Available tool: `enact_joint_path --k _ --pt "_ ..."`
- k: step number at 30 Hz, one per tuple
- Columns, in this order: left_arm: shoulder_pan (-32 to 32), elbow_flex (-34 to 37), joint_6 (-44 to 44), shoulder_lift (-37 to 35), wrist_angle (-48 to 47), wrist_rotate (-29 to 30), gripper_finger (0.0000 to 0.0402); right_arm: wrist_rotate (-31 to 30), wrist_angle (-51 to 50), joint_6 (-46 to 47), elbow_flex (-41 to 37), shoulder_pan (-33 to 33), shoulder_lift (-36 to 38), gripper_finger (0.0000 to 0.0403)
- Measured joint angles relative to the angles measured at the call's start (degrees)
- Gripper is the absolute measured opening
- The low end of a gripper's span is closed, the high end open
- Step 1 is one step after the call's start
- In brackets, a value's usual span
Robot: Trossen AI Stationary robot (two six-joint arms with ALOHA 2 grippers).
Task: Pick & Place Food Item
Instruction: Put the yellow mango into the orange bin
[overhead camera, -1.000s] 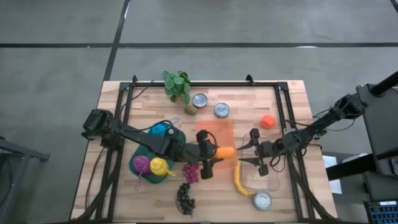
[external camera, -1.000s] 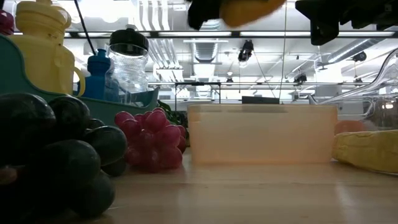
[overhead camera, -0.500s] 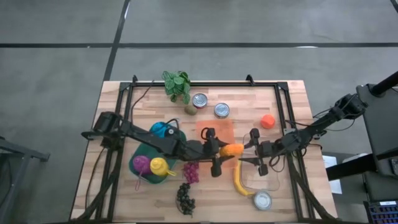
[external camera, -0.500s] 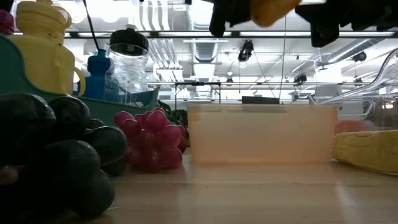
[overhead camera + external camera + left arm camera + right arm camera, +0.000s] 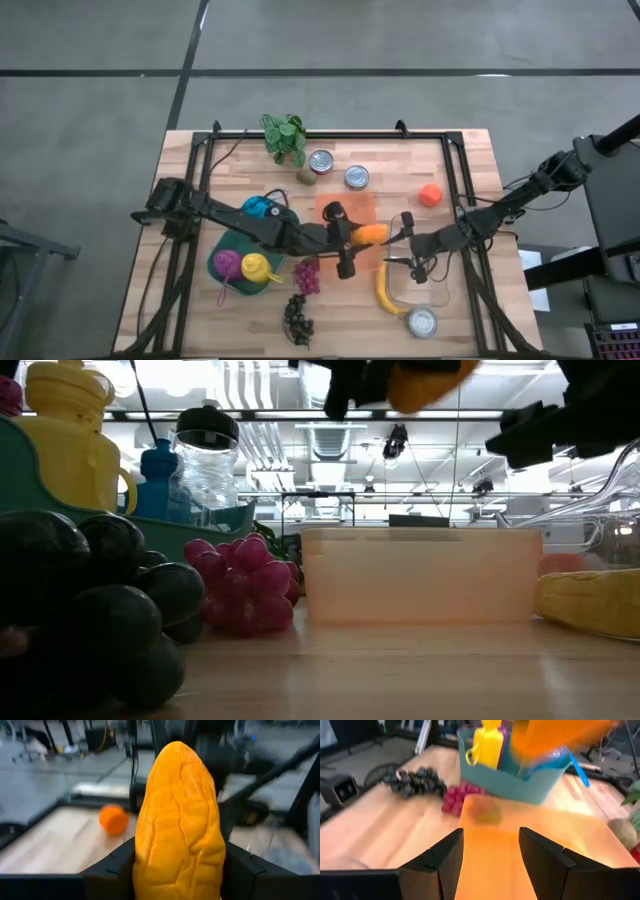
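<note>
The left gripper (image 5: pixel 350 240) has its fingers clenched on an orange food item (image 5: pixel 371 235), carried in the air above the right edge of the orange bin (image 5: pixel 345 212) and not touching the surface (image 5: pixel 460 160). In the left wrist view the food (image 5: pixel 180 825) stands lengthwise between the two fingers (image 5: pixel 112 870), its long axis running straight out from the palm toward the right arm. The right gripper (image 5: pixel 405 243) waits just beside the food's free tip, fingers spread and empty, over the bin in its own wrist view, with the banana (image 5: pixel 385 292) near it. The bin lies below and slightly to the left of the food, so a drop into it would probably need a small pull back toward the left arm; a handover would need almost no travel, the right fingers being the nearer. Since a second ago the left gripper has carried the food rightward and a little toward the bin's far side, and the right gripper has moved lower.
</note>
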State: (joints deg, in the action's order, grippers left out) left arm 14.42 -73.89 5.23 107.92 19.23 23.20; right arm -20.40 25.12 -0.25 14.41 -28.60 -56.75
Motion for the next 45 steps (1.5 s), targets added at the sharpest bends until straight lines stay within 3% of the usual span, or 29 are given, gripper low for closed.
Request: enact_joint_path --k 7,14,30,45 --pt "0.15 -0.06 -0.21 -2.32 -4.90 1.08 0.0203 -0.04 -3.92 0.04 0.00 0.00 0.00 0.0189" --pt "0.32 0.04 7.36 -2.34 -16.15 2.93 0.0203 -0.09 -3.77 0.04 0.00 0.00 0.00 0.0189" --pt "0.28 0.42 12.75 3.03 -16.81 3.18 0.0203 -0.13 -3.82 0.07 -0.02 0.00 -0.02 0.0189" --pt "0.63 3.04 14.80 3.58 -18.10 3.32 0.0203 -0.15 -3.84 0.07 -0.04 0.00 -0.02 0.0189"
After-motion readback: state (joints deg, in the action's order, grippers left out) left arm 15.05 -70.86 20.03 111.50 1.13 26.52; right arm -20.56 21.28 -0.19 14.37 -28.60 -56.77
